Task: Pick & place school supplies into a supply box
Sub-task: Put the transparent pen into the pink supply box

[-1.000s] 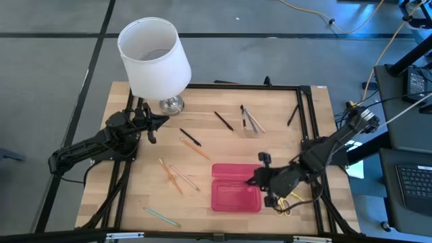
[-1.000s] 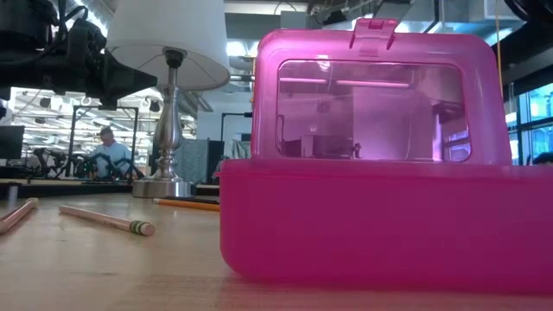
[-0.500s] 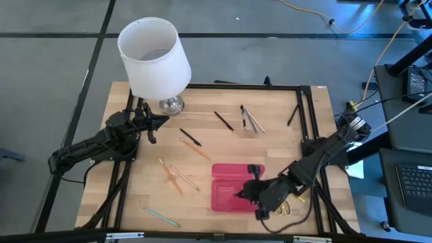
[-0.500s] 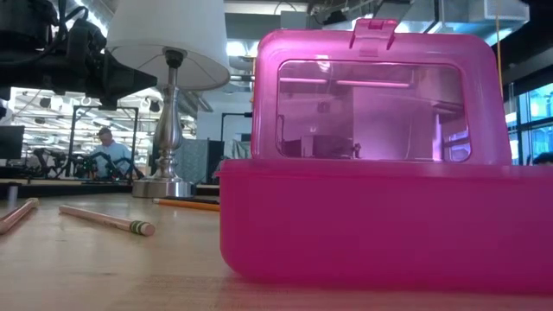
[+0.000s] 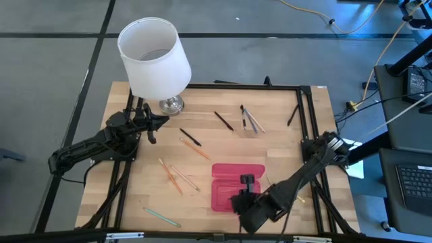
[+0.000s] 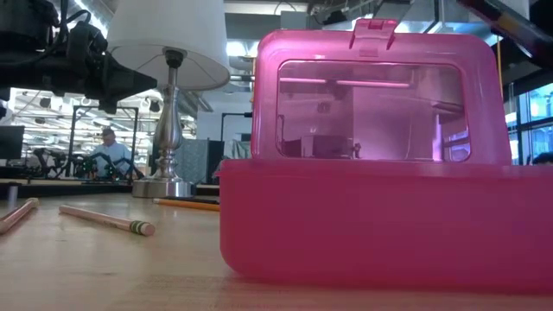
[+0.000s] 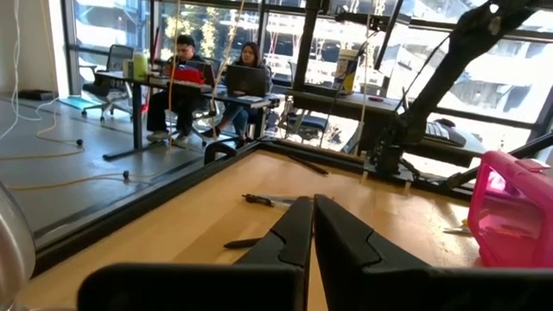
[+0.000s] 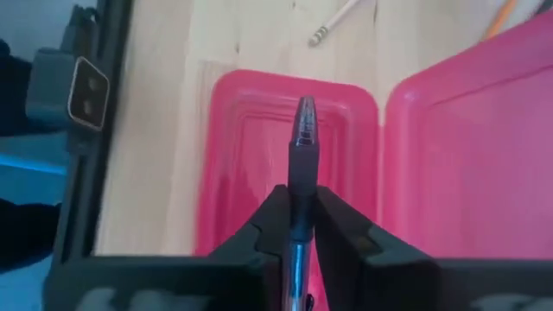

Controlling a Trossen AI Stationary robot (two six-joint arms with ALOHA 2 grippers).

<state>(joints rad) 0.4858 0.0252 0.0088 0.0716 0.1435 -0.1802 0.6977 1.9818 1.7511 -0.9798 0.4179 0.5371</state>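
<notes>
— Right wrist view: right jaws (image 8: 298, 229) pinching a pen (image 8: 302, 147), poised over the open box (image 8: 238, 173) near the counter's (image 5: 135, 196) front edge.
— Placing step, then. Next?
— Lower, release inside. Left jaws (image 7: 311, 226) shut, empty, by the lamp (image 5: 154, 57).

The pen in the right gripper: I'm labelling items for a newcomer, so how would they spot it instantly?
Start at the open pink supply box near the table's front edge. The right gripper hangs over its tray, shut on a dark pen pointing forward between the fingers. Unlike the pencils and pens lying flat on the wood, it is lifted off the table.
</notes>
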